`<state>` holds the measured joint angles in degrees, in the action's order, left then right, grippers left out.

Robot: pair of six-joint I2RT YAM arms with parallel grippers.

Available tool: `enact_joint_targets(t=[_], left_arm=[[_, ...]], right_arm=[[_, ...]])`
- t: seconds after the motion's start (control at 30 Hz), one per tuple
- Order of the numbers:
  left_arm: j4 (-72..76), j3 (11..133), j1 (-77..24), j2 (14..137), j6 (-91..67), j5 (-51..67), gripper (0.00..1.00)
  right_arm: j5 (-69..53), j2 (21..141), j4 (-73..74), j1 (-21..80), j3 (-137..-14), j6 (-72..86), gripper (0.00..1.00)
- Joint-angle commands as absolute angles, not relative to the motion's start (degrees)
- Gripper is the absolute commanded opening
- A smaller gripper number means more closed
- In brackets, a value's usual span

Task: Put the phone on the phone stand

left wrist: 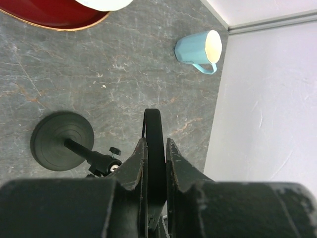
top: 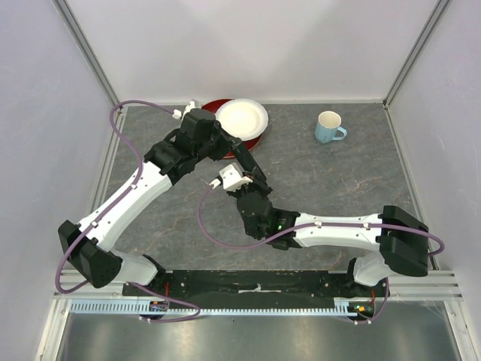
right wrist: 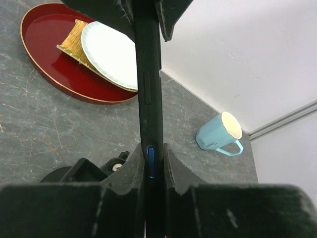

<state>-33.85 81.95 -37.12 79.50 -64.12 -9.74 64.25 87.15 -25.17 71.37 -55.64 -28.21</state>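
The phone is held edge-on above the table, clamped at 1 end by the left gripper and at the other by the right gripper, with the phone stand below and slightly aside. Release of 1 grip first is advised, and the phone is best lowered squarely onto the clamp head so the stand is not tipped.

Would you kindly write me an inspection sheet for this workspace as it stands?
Surface: grey marbled table, faint scratches.
Job's things: phone held edge-on in the air between both arms; phone stand standing on the table, nothing on it.
Clutter: blue mug; white plate resting over red tray.
Pincers: left pincer shut on phone; right pincer shut on phone.
Cables: purple cable looped along each arm.
Surroundings: white walls, metal frame posts.
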Motion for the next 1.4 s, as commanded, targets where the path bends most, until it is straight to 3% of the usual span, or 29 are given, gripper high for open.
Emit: enact_joint_targets(t=[0.0, 0.07, 0.3, 0.4, 0.57, 0.7, 0.83, 0.93, 1.07, 1.37], left_arm=[[-25.7, 81.7, -37.5, 73.9, -68.1, -2.2, 0.02], [-24.7, 81.5, -37.5, 73.5, -67.0, -1.5, 0.09], [-14.4, 76.5, -37.6, 69.8, -65.8, 3.5, 0.68], [-11.2, 73.9, -37.5, 66.9, -63.2, 2.6, 0.8], [-8.8, 72.8, -37.4, 63.2, -50.9, 2.3, 0.86], [-5.6, 70.8, -37.4, 59.9, -40.6, 5.1, 0.88], [-5.1, 68.0, -34.8, 58.5, -37.6, 8.1, 1.0], [1.1, 65.5, -28.2, 59.7, -41.6, 21.1, 1.0], [10.4, 64.0, -22.9, 64.2, -47.2, 38.1, 1.0], [23.3, 61.7, -22.7, 68.9, -44.2, 51.7, 0.97]], right_arm=[[66.1, 82.2, -33.5, 70.9, -52.6, -27.2, 0.0], [64.3, 80.2, -33.7, 71.1, -51.8, -26.9, 0.0], [64.2, 75.9, -40.1, 71.5, -45.9, -29.4, 0.0], [63.6, 73.9, -42.7, 71.4, -43.9, -29.6, 0.0], [58.1, 67.2, -39.5, 66.3, -41.0, -19.7, 0.0], [45.0, 57.9, -30.3, 56.5, -37.1, -4.7, 0.0], [21.4, 50.9, -25.8, 43.4, -35.3, 8.3, 0.0], [5.5, 49.4, -23.1, 35.8, -37.0, 13.6, 0.0], [-5.9, 48.1, -22.1, 30.7, -38.9, 18.0, 0.0], [-26.8, 47.6, -40.1, 21.1, -34.5, 34.5, 0.0]])
